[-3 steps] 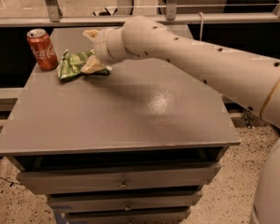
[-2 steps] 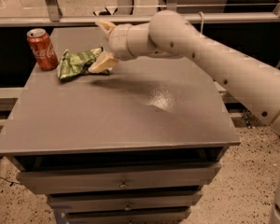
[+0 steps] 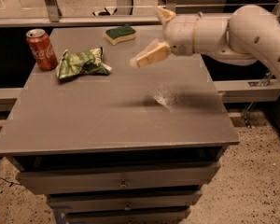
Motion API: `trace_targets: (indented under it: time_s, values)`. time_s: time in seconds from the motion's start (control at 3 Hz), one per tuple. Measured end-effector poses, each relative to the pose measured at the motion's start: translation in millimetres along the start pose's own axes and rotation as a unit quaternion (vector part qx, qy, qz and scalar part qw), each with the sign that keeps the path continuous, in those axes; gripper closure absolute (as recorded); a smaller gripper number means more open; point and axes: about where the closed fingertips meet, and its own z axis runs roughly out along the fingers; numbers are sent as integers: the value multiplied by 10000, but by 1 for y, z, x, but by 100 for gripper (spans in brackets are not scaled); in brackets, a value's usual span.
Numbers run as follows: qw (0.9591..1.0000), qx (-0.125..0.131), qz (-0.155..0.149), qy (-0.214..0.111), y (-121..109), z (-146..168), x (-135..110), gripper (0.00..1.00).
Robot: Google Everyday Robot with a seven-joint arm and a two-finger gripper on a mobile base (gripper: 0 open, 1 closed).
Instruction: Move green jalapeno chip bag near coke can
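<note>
Now that the tool [image 3: 150, 36] has left the green jalapeno chip bag [image 3: 81, 63], it hovers spread nearby.

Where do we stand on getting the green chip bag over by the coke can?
Done, by the look of it: the green jalapeno chip bag lies on the table close beside the coke can, on its right. In hand: nothing. The pincer hangs open and empty above the table, right of the bag and clear of it, near the sponge. Left: probably only pulling back.
</note>
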Motion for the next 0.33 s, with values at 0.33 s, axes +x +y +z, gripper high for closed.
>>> trace_targets:
  time_s: [0.33]
  values:
    - [10000, 38, 76, 5, -1, -9, 2, 0]
